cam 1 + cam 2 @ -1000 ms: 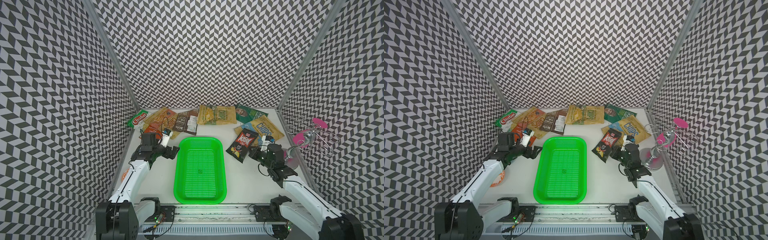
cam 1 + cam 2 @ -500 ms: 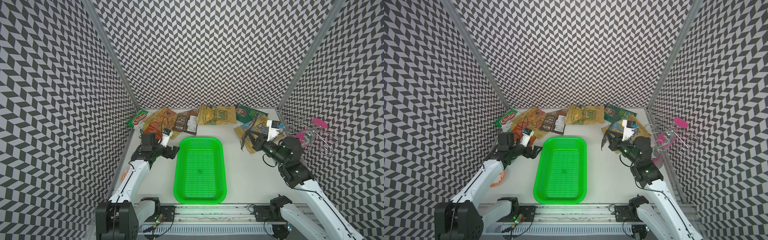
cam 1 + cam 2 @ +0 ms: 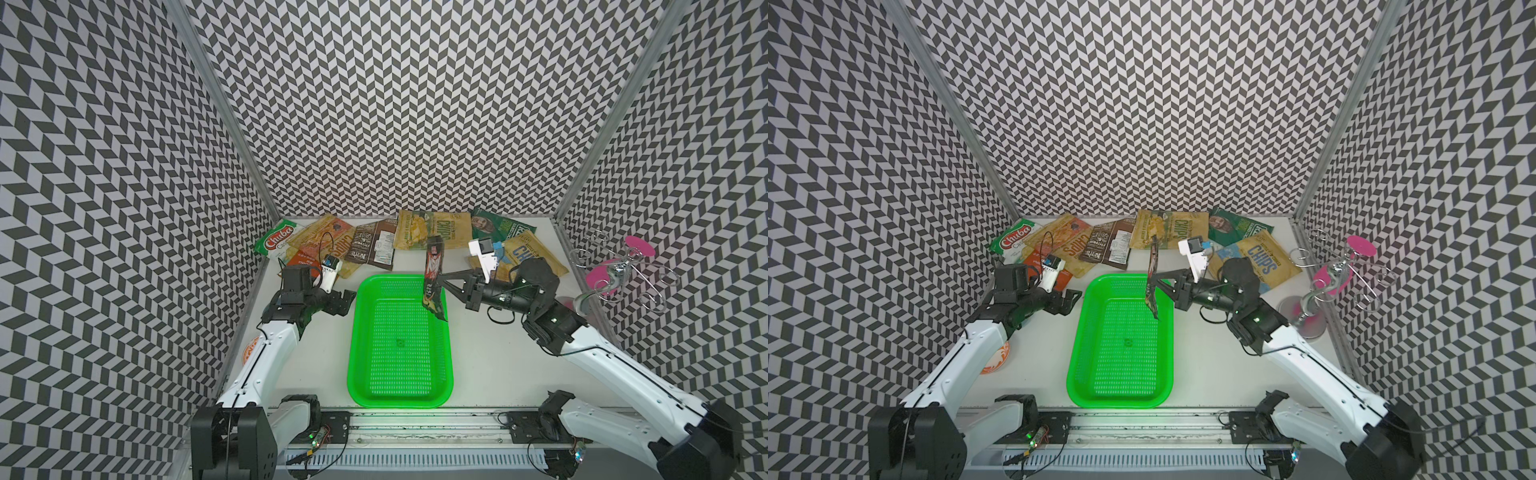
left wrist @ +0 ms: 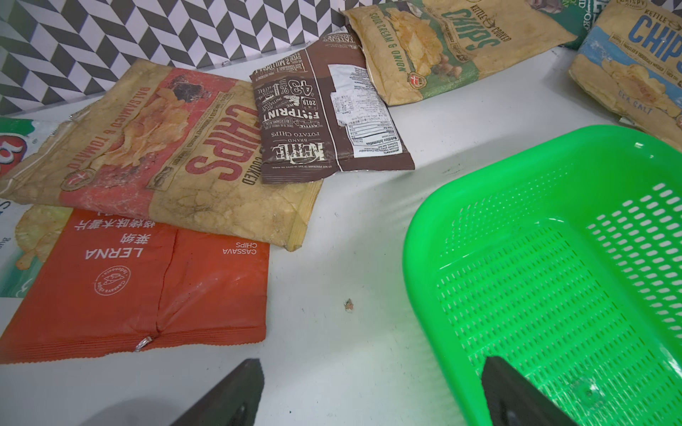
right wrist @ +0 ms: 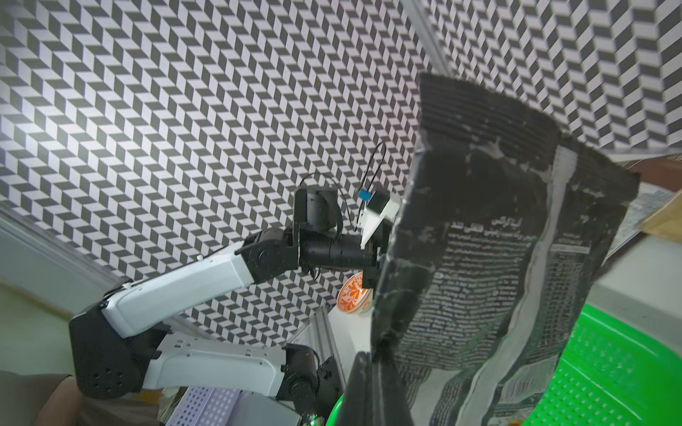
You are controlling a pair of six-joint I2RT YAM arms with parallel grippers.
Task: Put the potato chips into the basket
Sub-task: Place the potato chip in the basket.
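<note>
Black bag (image 3: 434, 253): clamped edge-on in right gripper (image 3: 441, 281), hung above basket (image 3: 399, 353) far rim. To be carried inward before release. Left gripper (image 3: 347, 300): spread, empty.

High stereo pair, wrist views share basket (image 4: 420, 236)

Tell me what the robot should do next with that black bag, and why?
Probably carry the black crinkly chip bag a little farther over the bright green plastic mesh basket before letting go. The right gripper is shut on it; it hangs upright at the basket's rim, so dropping now might miss.
</note>
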